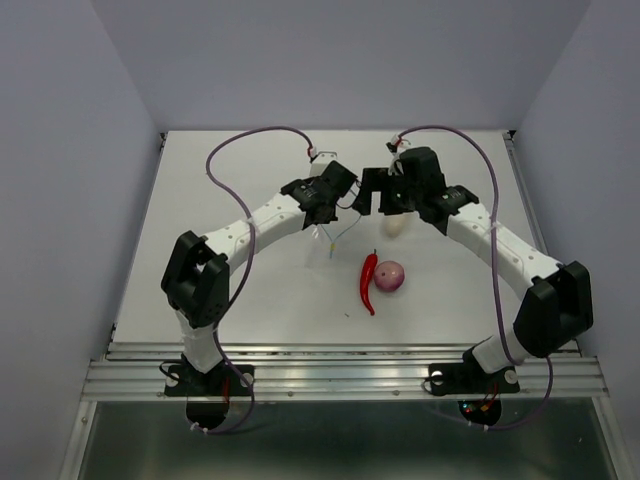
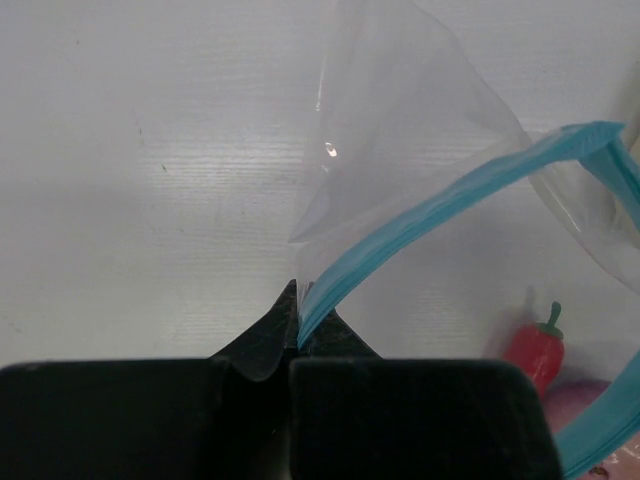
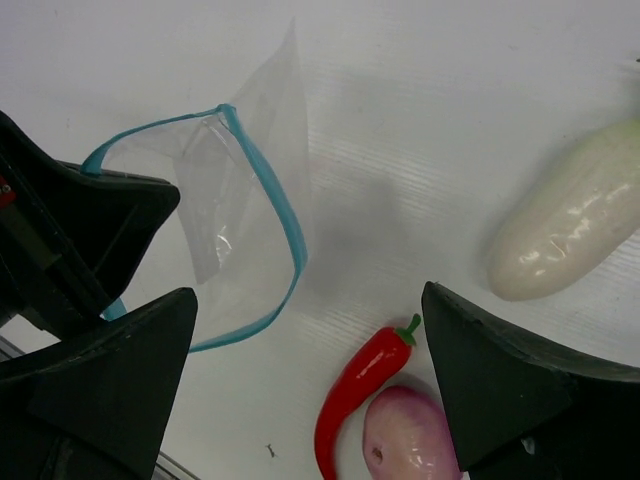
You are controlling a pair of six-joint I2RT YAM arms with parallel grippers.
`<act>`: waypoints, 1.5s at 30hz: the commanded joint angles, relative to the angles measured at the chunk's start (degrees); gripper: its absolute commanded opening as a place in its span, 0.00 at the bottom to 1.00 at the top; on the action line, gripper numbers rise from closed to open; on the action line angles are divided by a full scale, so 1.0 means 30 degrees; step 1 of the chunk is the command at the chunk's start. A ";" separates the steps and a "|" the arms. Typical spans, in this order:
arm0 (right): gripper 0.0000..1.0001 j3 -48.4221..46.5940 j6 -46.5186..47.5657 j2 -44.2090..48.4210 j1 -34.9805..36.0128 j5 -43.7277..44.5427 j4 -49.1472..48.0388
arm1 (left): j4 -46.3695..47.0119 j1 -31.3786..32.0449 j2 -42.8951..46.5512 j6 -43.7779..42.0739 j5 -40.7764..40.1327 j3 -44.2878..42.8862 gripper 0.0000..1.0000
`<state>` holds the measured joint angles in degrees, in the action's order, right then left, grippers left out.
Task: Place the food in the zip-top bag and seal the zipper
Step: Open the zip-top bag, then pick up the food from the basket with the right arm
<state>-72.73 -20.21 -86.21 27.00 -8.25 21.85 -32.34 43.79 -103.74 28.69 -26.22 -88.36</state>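
My left gripper is shut on the light-blue zipper of the clear zip-top bag, pinching one end of the strip and holding the bag off the table. The bag's mouth gapes open in a loop. The food lies on the table outside the bag: a white radish, a red chili and a purple-red onion touching the chili. My right gripper hangs open above the chili and onion, empty, beside the bag. In the top view both grippers meet at mid-table.
The white table has a metal rail along its near edge. Grey walls enclose it on three sides. Purple cables arc over both arms.
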 commanded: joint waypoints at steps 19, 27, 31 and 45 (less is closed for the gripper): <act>1.00 0.8478 -0.4807 0.5506 -0.0095 0.1405 0.2534 | -0.0266 0.0052 -0.0019 0.1307 0.0037 -0.0694 0.00; 1.00 0.9417 -0.5041 0.4804 -0.0095 0.0932 0.1538 | -0.0324 0.0052 0.0186 0.1277 -0.0225 -0.0578 0.00; 1.00 0.9477 -0.5363 0.4335 -0.0095 0.1897 0.1361 | -0.0324 0.0052 0.0216 0.1424 -0.0255 -0.0460 0.00; 0.39 1.0210 -0.5658 0.3483 -0.0095 0.1842 -0.0778 | -0.0061 0.0051 0.0479 0.1424 0.0067 -0.0226 0.00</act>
<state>-42.24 -37.15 -77.08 26.96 -2.76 23.83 -33.32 43.81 -106.00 32.47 -25.63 -89.62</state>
